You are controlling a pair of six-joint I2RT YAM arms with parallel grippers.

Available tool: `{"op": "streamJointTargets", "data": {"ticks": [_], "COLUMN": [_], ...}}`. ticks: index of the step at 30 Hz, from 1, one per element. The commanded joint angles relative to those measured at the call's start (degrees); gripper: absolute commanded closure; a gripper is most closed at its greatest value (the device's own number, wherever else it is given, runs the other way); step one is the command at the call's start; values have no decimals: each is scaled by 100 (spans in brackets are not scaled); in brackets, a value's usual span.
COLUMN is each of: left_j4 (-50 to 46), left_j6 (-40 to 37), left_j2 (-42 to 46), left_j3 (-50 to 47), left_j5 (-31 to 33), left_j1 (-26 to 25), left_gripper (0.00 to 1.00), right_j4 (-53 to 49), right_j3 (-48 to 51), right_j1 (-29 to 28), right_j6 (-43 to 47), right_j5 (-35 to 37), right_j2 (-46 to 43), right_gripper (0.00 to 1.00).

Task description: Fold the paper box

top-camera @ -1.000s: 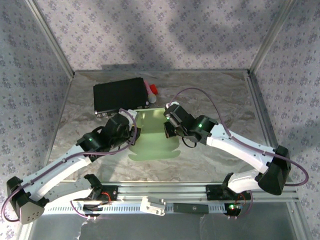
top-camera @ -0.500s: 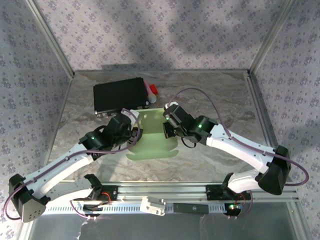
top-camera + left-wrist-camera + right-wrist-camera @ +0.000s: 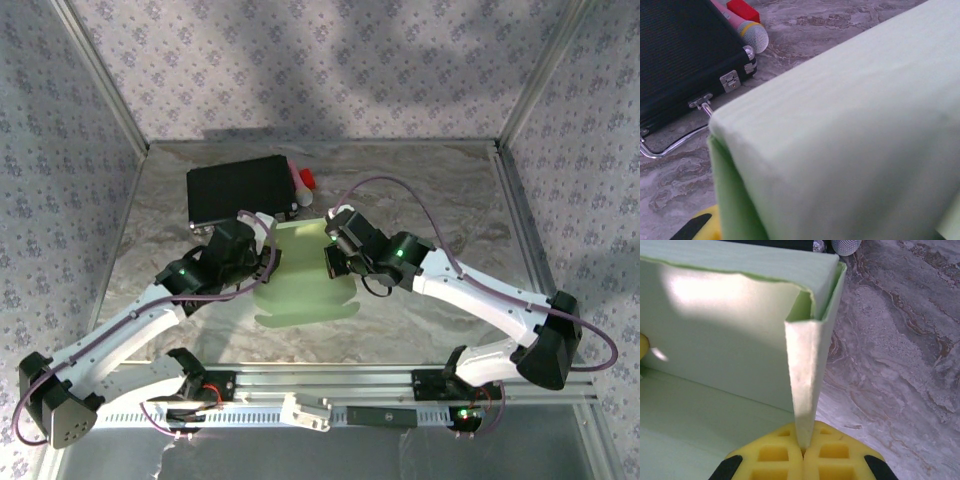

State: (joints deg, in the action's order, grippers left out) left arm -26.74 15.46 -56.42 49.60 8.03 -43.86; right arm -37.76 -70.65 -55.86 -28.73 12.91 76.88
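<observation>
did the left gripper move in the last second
Yes. The left gripper has shifted slightly toward the black case, staying at the paper box's left edge.

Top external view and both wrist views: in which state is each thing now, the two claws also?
paper box: partly folded, walls standing up, top not closed.
right claw: shut on an upright flap of the paper box.
left claw: at the paper box's left wall; slightly open.
black case: closed, lying flat on the table.
microphone: lying on the table beside the black case.
</observation>
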Motion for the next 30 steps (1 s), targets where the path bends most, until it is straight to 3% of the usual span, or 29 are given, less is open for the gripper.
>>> {"op": "streamJointTargets", "data": {"ticks": [1,4,8,9,12,14,20,30], "left_j4": [290,327,385,378,336,320,32,-349], "left_j6": [-108,-114,-74,-68,-35,31,256,163], "left_j2": [-58,-52,-70,-79,-84,-16,445,709], "left_j3": [86,57,32,43,95,144,384,708], "left_j5": [-226,-164,-143,-172,-222,-266,-288,-525], "left_j1": [-21,-25,-33,-34,-69,-117,-174,66], "left_gripper": [81,97,100,97,61,48,33,31], "right_j4": [218,225,217,201,138,65,-228,-616], "right_j3": [-265,-280,-314,-333,-387,-407,-486,-738], "right_j1": [-144,-188,-257,-268,-291,-286,-270,-204], "right_j6": [4,-44,-71,-80,-114,-186,-443,-684], "right_j5": [-175,-115,-34,13,95,168,470,555], "right_j2": [-38,16,94,110,175,224,393,655], "right_gripper": [100,100,100,100,100,100,100,100]}}
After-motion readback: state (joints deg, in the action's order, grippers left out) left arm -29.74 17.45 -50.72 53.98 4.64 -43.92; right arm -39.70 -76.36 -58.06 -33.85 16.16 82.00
